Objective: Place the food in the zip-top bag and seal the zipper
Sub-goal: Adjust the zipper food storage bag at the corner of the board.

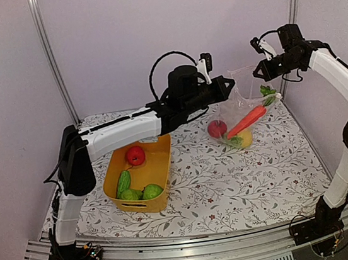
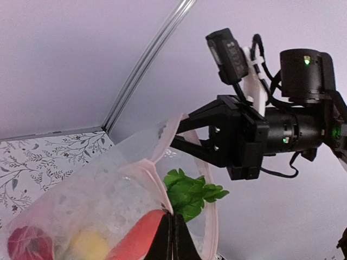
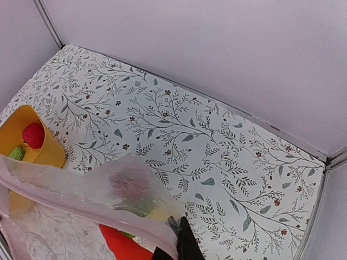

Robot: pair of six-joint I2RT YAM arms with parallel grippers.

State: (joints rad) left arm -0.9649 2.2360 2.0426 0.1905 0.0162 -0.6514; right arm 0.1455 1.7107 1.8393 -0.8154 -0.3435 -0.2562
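The clear zip-top bag (image 1: 238, 112) hangs lifted between both grippers, its bottom on the table. Inside are a red apple (image 1: 217, 128), a yellow lemon (image 1: 245, 138) and an orange carrot (image 1: 247, 121), whose green top (image 1: 268, 93) sticks out of the mouth. My left gripper (image 1: 231, 87) is shut on the bag's left mouth edge; in the left wrist view (image 2: 174, 234) it pinches the pink zipper (image 2: 154, 181) beside the carrot (image 2: 138, 235). My right gripper (image 1: 257, 71) is shut on the right mouth edge (image 3: 181, 246). The mouth gapes open.
A yellow basket (image 1: 159, 163) stands left of the middle, holding a red apple (image 1: 134, 155), a cucumber (image 1: 123, 183) and limes (image 1: 152, 191). The left arm stretches over its far end. Frame posts and walls close off the back and the sides.
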